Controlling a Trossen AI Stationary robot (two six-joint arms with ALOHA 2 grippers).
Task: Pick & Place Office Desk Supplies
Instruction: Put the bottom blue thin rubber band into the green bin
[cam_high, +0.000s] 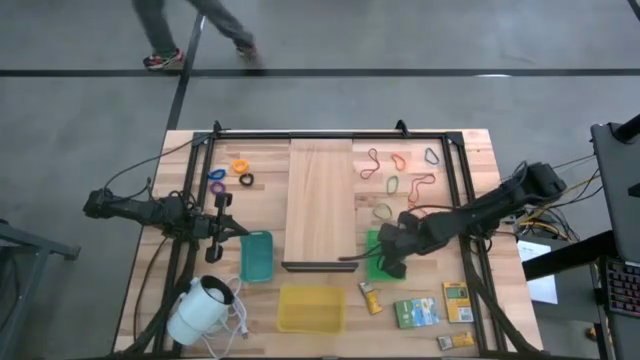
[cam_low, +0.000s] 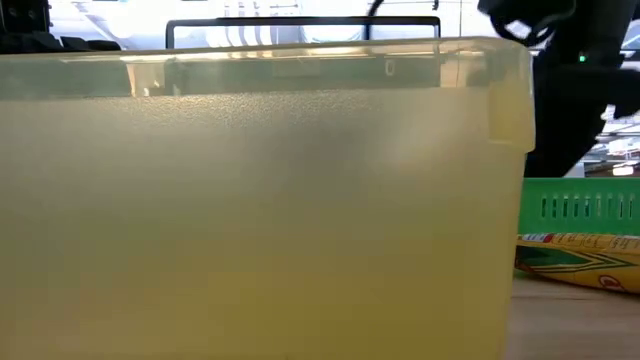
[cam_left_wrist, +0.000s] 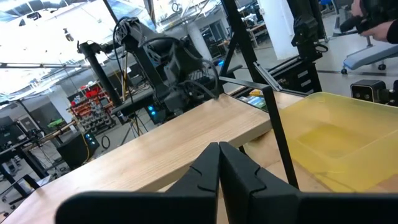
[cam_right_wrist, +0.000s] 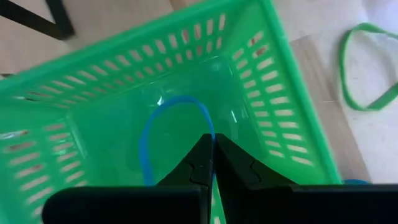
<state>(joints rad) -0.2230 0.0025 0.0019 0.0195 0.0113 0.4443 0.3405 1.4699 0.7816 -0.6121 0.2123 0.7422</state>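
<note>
My right gripper (cam_right_wrist: 208, 155) (cam_high: 387, 262) is shut on a thin blue rubber band (cam_right_wrist: 163, 121) and points down into a green slotted basket (cam_right_wrist: 261, 81) (cam_high: 372, 243). A green band (cam_right_wrist: 367, 68) lies on the table beside the basket. More loose bands (cam_high: 400, 175) lie at the far right. Small orange, purple and black rings (cam_high: 232, 175) lie at the far left. My left gripper (cam_high: 240, 228) (cam_left_wrist: 219, 165) waits shut and level at the left, above a teal basket (cam_high: 256, 255). My right gripper pinches one stretch of the blue band's loop (cam_right_wrist: 210, 132) between its two fingertips. The fingers come from above, slanting steeply down into the basket. The rest of the loop curves out beyond the tips, inside the basket; whether it touches the basket's floor I cannot tell.
A long pale wooden board (cam_high: 320, 205) lies across the middle. A yellow bin (cam_high: 311, 308) (cam_low: 260, 200) stands at the near edge and fills the low view. Yellow-green packets (cam_high: 415, 312) lie near right. A white corded device (cam_high: 200, 310) sits near left. A person walks beyond the table.
</note>
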